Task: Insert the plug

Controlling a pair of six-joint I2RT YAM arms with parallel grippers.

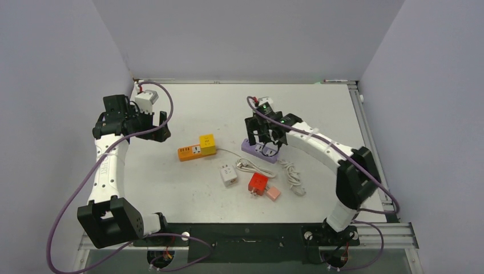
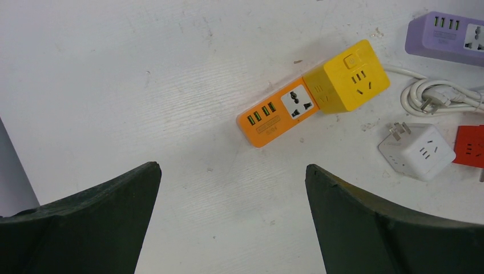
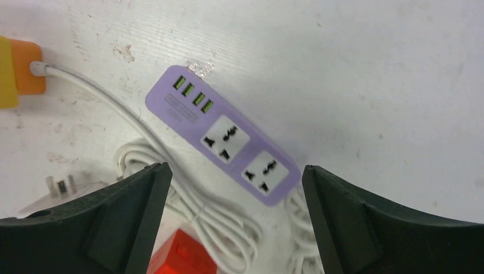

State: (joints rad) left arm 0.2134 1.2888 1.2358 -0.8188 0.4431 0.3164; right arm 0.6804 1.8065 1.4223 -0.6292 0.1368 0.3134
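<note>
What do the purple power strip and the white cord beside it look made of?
Purple power strip: likely moulded hard plastic, smooth satin finish, with rounded edges and inset white socket plates. White cord: probably flexible vinyl sheath, slightly glossy, since it lies in soft loops.

L arm (image 1: 105, 171) stands up from its base, elbow bent, wrist turned in toward centre. L pincer (image 1: 161, 127) is spread wide, fingers (image 2: 103, 222) gripping nothing. R arm (image 1: 319, 145) stretches fwd & left, wrist tipped down. R pincer (image 1: 266, 138) is also wide apart, fingers (image 3: 365, 222) empty.
</note>
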